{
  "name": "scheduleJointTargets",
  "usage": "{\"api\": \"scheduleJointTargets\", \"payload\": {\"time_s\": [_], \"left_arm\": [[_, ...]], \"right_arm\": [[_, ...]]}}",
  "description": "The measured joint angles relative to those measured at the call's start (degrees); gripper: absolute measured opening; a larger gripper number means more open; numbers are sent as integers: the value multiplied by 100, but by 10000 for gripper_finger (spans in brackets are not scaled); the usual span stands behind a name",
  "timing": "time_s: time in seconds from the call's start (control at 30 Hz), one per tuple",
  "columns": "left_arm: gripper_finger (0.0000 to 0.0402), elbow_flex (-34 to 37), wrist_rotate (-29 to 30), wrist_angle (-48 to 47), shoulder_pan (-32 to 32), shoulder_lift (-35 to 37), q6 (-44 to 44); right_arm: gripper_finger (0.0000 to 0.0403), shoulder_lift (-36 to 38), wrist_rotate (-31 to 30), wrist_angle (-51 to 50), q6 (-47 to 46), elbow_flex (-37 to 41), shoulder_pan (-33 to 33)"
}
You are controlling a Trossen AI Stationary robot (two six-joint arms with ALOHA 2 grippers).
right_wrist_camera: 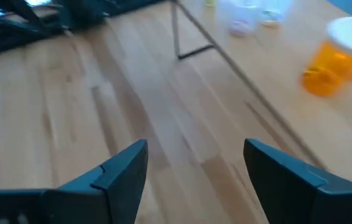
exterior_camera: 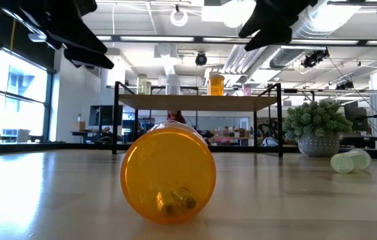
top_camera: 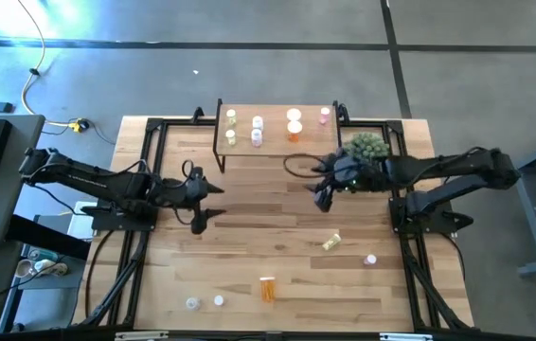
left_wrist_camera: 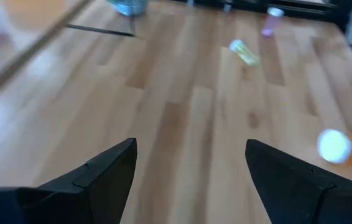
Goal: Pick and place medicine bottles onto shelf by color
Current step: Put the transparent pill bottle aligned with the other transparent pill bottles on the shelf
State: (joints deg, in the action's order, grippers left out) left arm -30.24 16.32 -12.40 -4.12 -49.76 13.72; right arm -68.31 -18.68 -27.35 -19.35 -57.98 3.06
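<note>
**Fingers spread, nothing held**

Both sets of fingers stand apart and empty: left fingers (top_camera: 202, 204) over mid-counter, right fingers (top_camera: 323, 192) just before the shelf (top_camera: 277, 150). Seven medicine bottles stand on the shelf, among them two orange bottles (top_camera: 294, 131). Others lie on the counter (top_camera: 249, 256), including an orange one on its side (top_camera: 267, 288).

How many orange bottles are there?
3. Two orange bottles stand on the shelf. The other orange bottle lies on its side on the table, near the front edge. None seems hidden.
</note>
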Motion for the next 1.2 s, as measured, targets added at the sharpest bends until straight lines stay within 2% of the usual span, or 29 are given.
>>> {"api": "scheduleJointTargets", "payload": {"time_s": [0.3, 0.6, 0.9, 1.07, 1.2], "left_arm": [[291, 218, -135, 36, -1048, 0, 408], [291, 345, -47, 198, -1790, 0, 818], [291, 345, -46, 367, -2643, -1, 1174], [291, 345, -32, 396, -3137, -107, 1707], [291, 345, 222, 967, -3529, -296, 1890]], "right_arm": [[257, 6, -2, 2295, 31, 1039, 454], [257, 4, -4, 4282, -11, 1768, 849], [257, 4, -167, 4699, -138, 1861, 1282], [257, 4, -265, 4739, -128, 1860, 1409], [257, 4, -278, 4681, -143, 1860, 1426]]}}
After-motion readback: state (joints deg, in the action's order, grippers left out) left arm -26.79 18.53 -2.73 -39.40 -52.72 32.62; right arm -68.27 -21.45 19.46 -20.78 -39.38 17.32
